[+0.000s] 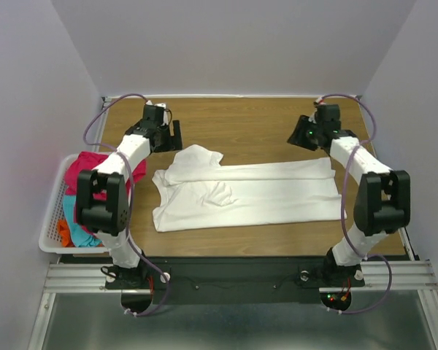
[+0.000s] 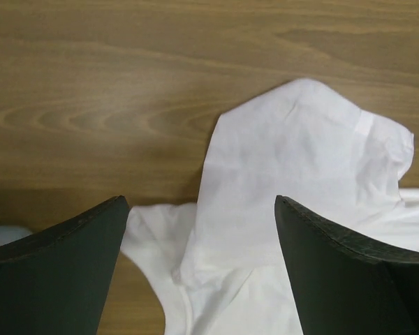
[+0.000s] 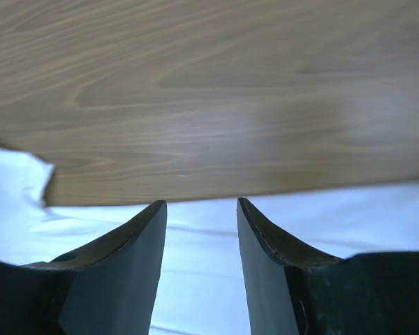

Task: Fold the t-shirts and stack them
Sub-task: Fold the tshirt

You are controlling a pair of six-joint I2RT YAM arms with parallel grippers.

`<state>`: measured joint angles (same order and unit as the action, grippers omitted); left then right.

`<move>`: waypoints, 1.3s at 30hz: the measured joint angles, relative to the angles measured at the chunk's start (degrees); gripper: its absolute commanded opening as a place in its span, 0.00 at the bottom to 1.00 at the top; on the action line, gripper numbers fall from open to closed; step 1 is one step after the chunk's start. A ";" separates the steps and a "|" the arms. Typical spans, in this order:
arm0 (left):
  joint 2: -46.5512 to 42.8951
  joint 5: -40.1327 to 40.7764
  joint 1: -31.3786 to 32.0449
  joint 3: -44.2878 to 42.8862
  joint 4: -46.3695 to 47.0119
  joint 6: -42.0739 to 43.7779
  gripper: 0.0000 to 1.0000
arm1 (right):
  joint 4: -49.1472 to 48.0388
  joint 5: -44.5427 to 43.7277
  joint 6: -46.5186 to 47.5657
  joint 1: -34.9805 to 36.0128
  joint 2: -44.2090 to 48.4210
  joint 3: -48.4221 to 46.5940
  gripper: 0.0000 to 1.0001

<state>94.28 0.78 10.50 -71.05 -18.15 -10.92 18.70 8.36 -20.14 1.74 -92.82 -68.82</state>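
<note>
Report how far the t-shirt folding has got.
Done: the white t-shirt lies on the table with its far long edge folded over itself. In hand: nothing; the left gripper and right gripper hang open and empty beyond that edge. Left: the remaining folds on it, plus the pink shirt, cyan shirt and orange shirt in the basket. No stack exists yet.

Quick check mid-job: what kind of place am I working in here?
Most likely a lab test cell rather than a home: a wooden table boxed in by plain white walls, with a metal mounting rail along its near edge.
</note>
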 measured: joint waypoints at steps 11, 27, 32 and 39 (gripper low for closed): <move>19.82 -0.31 1.90 -13.40 1.20 4.50 0.88 | -9.27 13.29 -12.90 18.32 -26.05 -14.97 0.51; 24.48 -1.86 4.46 -14.27 3.10 6.88 0.48 | -13.53 18.82 -22.34 23.82 -37.16 -24.00 0.51; 24.81 -2.49 4.94 -14.27 4.31 6.99 0.19 | -15.23 20.17 -23.21 25.00 -39.78 -26.40 0.33; 24.81 -2.56 5.33 -14.23 5.01 7.50 0.05 | -15.58 20.35 -22.49 25.73 -40.98 -26.56 0.01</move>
<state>119.09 -1.78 15.84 -85.27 -13.15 -3.42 3.11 28.71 -42.63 27.46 -133.80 -95.37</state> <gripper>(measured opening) 0.169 0.041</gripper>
